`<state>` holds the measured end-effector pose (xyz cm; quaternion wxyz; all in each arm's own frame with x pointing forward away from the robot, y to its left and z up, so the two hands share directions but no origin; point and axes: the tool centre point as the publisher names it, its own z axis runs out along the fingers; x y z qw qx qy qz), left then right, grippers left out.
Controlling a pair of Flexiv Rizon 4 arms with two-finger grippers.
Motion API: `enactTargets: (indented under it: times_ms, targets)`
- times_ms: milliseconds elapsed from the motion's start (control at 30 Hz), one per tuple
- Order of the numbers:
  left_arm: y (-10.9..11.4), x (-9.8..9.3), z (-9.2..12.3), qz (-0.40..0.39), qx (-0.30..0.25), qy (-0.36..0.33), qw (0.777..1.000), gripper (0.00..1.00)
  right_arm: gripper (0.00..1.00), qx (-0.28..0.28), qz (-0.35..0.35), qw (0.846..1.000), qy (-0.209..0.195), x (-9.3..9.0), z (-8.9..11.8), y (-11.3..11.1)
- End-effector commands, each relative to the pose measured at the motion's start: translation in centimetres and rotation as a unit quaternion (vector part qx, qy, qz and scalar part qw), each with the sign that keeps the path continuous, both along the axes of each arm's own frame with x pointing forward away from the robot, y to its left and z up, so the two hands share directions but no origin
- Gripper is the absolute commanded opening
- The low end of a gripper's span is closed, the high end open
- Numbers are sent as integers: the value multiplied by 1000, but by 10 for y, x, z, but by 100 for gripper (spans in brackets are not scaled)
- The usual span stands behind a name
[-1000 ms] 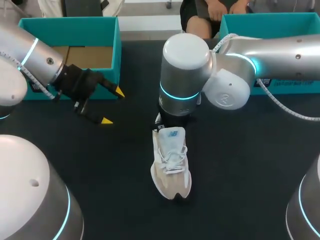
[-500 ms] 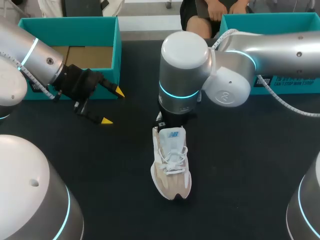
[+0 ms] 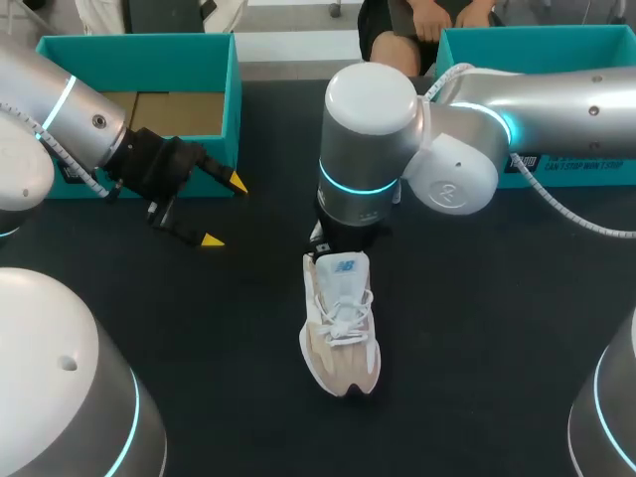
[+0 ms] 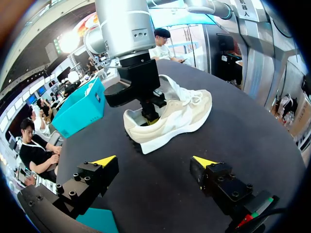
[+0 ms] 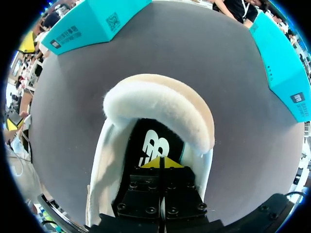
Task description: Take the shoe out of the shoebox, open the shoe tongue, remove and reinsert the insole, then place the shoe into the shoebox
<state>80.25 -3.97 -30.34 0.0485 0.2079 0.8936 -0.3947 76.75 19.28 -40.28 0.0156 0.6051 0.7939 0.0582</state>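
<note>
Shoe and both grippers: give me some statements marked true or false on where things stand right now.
1. The shoe lies on the table, outside the left shoebox and the right shoebox. True.
2. The left gripper grips the shoe's toe. False: it is open, empty and well apart from the shoe.
3. The right gripper is down in the shoe's heel opening. True.
4. The right gripper's fingers are spread wide. False: they are together, above the insole.

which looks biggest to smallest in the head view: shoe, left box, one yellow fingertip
1. left box
2. shoe
3. yellow fingertip, smallest by far
</note>
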Motion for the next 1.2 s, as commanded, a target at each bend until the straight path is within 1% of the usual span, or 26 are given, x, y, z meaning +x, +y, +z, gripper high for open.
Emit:
enactTargets:
  times_ms: [33,167,333,433,467,633,800,867,900,967,1100,1133,1200]
  targets:
    - [0,0,0,0,2,0,1000,100,0,-1,-1,1000,2,1,-8,0]
    - [0,0,0,0,2,0,1000,100,0,-13,-6,1000,1,-3,5,-1]
    - [0,0,0,0,2,0,1000,100,0,-26,-21,999,8,-12,25,-5]
    - [0,0,0,0,2,0,1000,100,0,-32,-32,999,21,-17,35,-6]
    - [0,0,0,0,2,0,1000,100,0,-36,-29,998,35,-19,37,-6]
    - [0,0,0,0,2,0,1000,100,0,-56,-33,995,74,-29,46,-4]
    - [0,0,0,0,2,0,1000,100,0,-54,-43,994,83,-36,48,-2]
    - [0,0,0,0,2,0,1000,100,0,-55,-41,993,92,-38,49,1]
    - [0,0,0,0,2,0,1000,100,0,-58,-36,992,105,-40,50,2]
    - [0,0,0,0,2,0,1000,100,0,-55,-38,992,110,-42,51,3]
    - [0,0,0,0,2,0,1000,100,0,-63,-40,988,138,-50,56,2]
    - [0,0,0,0,2,0,1000,100,0,-62,-41,988,138,-51,59,2]
    - [0,0,0,0,2,0,1000,100,0,-52,-46,985,157,-52,63,6]
